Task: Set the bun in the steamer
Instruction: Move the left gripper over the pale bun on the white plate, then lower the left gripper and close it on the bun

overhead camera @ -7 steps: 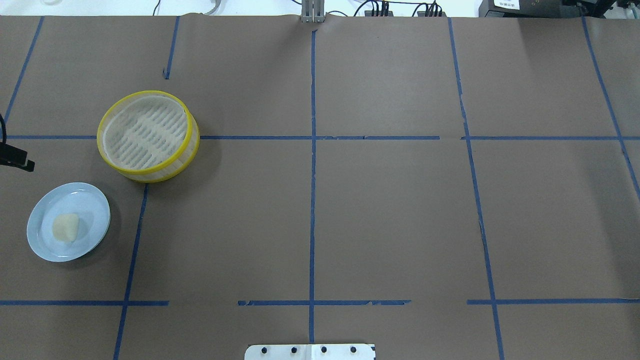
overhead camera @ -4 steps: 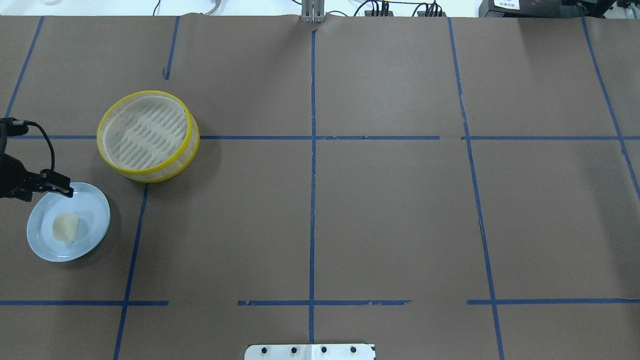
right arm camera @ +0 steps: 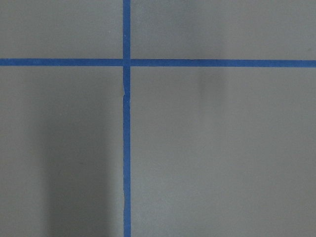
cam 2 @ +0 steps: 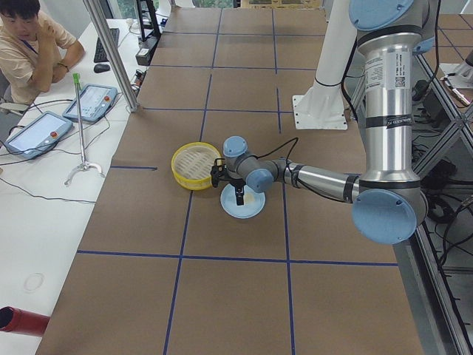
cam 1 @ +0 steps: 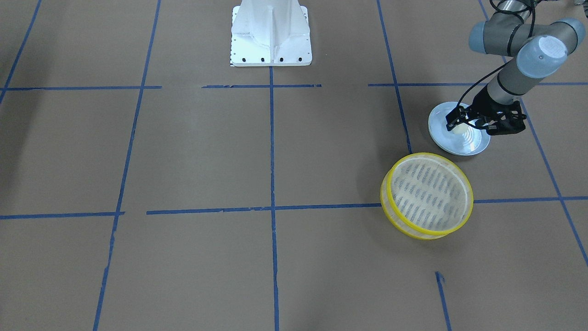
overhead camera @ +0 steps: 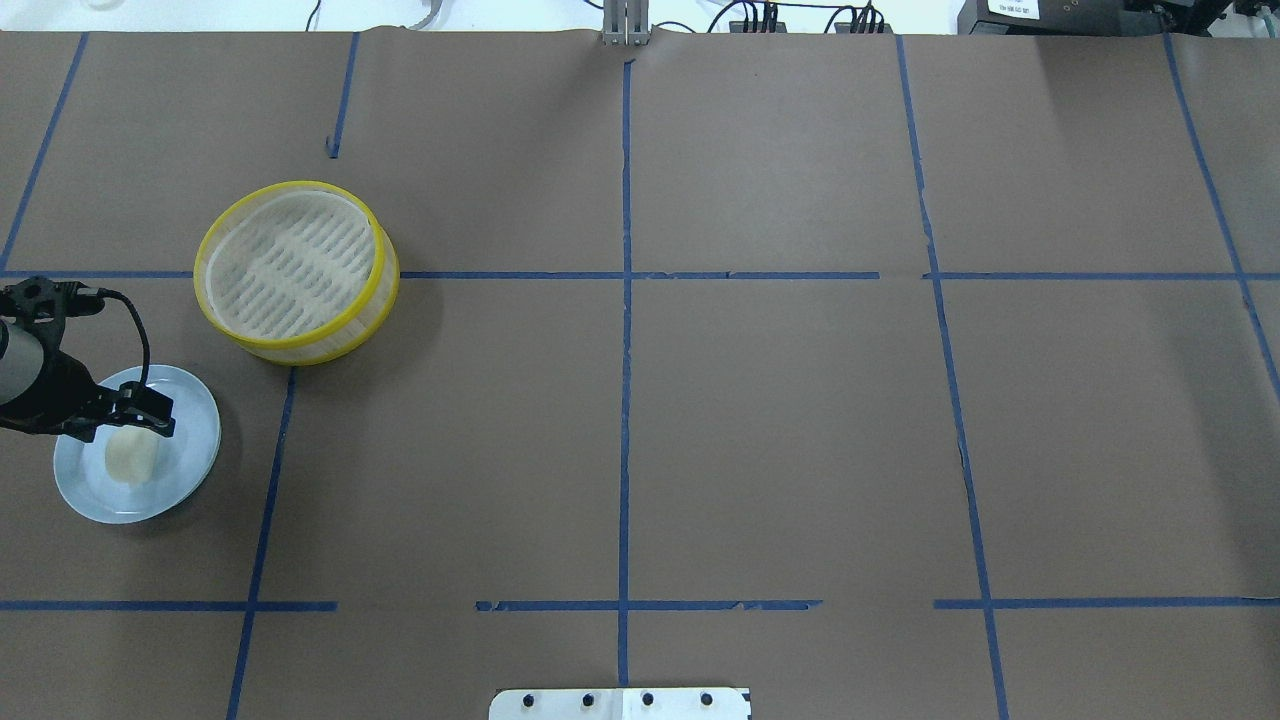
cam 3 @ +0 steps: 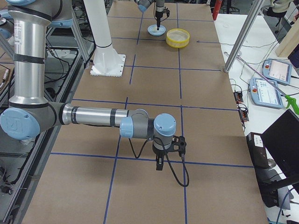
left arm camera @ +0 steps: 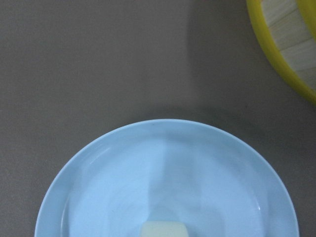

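Observation:
The cream-white bun (overhead camera: 128, 458) lies on a pale blue plate (overhead camera: 188, 450) at the table's left. It also shows in the front view (cam 1: 459, 129) and at the bottom edge of the left wrist view (left arm camera: 164, 230). The yellow-rimmed steamer (overhead camera: 290, 265) stands empty just beyond the plate (cam 1: 427, 195). My left gripper (overhead camera: 150, 420) hangs over the plate, above the bun's far end, and looks open and empty (cam 1: 468, 125). My right gripper (cam 3: 159, 163) shows only in the right side view, far from the plate, above bare table; I cannot tell if it is open or shut.
The white robot base (cam 1: 271, 32) stands at the table's middle edge. Blue tape lines cross the brown table cover. A person (cam 2: 29, 44) sits beyond the far side with tablets (cam 2: 89, 100) and a metal pole (cam 2: 111, 55) near that edge.
My left arm has come in from the left edge and moved toward me, from beside the steamer to over the plate and the bun. Bun, plate and steamer have not moved.

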`<action>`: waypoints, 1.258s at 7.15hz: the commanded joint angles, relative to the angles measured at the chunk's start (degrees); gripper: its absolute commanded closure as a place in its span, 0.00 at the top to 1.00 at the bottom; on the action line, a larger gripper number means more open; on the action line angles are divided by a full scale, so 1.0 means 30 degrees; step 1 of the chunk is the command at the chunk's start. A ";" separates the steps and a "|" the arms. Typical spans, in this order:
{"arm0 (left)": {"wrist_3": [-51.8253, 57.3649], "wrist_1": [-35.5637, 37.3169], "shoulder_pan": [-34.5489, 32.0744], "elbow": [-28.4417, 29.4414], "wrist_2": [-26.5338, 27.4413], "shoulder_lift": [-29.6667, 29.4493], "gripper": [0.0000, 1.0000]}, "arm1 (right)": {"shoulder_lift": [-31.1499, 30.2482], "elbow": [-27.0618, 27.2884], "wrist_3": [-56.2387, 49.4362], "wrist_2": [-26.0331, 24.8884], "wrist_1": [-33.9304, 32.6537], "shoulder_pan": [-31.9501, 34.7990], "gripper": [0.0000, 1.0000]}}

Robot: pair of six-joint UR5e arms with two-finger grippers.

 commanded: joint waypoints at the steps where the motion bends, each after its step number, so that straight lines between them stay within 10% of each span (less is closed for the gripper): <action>1: -0.0065 0.0028 0.0476 0.0123 -0.0020 0.0138 0.90 | 0.0000 0.0000 0.0001 0.0000 0.0000 0.0000 1.00; 4: -0.0066 0.0029 0.0828 0.0065 -0.0020 0.0402 0.85 | 0.0000 0.0000 0.0001 0.0000 0.0000 0.0000 1.00; 9: -0.0066 0.0029 0.0829 -0.0082 -0.0020 0.0432 0.41 | 0.0000 0.0000 0.0001 0.0000 0.0000 0.0000 1.00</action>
